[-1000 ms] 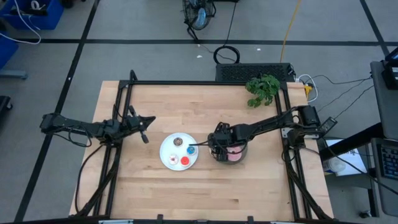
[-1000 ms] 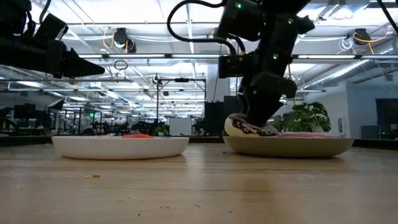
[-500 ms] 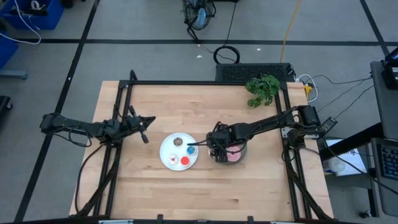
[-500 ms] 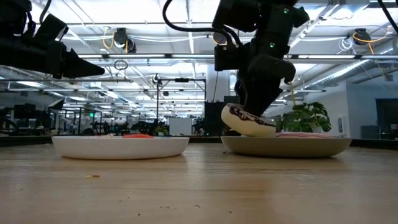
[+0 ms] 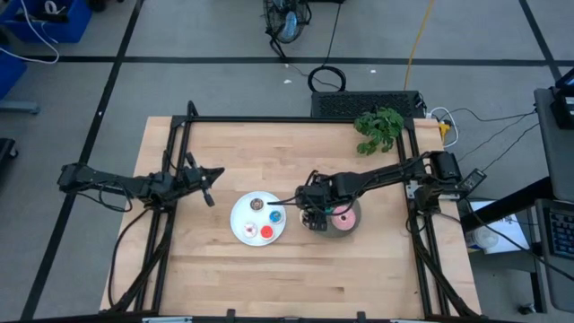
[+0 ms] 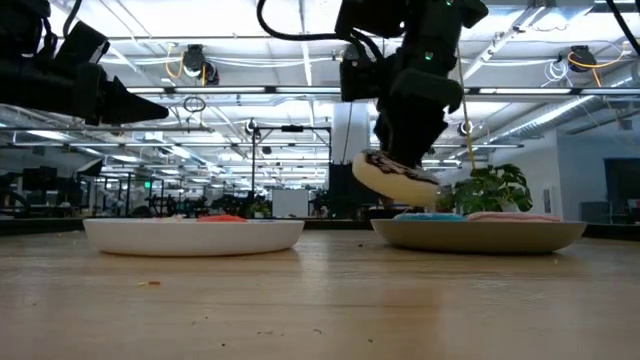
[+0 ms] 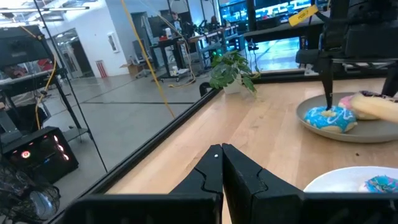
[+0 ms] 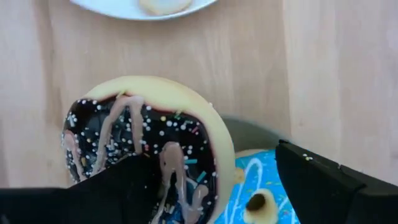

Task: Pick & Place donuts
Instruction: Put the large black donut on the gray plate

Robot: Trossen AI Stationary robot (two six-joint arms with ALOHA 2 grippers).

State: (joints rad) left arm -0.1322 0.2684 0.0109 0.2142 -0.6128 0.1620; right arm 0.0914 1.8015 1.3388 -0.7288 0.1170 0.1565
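- The right gripper point(image 6: 405, 165) hangs above the near-left rim of the grey plate point(image 6: 480, 236). Its jaws are partway open with the brown sprinkled donut point(image 6: 393, 178) hanging on one finger, the other finger clear of the ring.
- The brown sprinkled donut is held tilted and clear of the plate, with nothing touching it from below. This clearance probably serves to carry it over the plate rim without dragging.
- In the right wrist view the dark icing of the donut point(image 8: 149, 146) faces the camera at the left finger, with the right finger clear of it. The grip appears to be through the hole rather than across the ring's edge.
- The blue donut point(image 7: 329, 117) and the pink donut point(image 5: 342, 218) lie on the grey plate. They are the larger rings left at the pick-up site.
- The white plate point(image 5: 240, 230) lies just beside the grey plate, toward the left arm. It holds tiny rings: a red one point(image 5: 266, 233), a brown one point(image 5: 257, 205) and a pale one point(image 5: 250, 232); the left wrist view shows a blue one point(image 7: 380, 184) as well.
- Judgement: the white plate is the likely drop site, since the held donut sits on the side of the grey plate nearest it.
- The left gripper point(image 5: 209, 179) waits well apart at the table's left edge, with its fingers point(image 7: 214, 174) pressed together on nothing.
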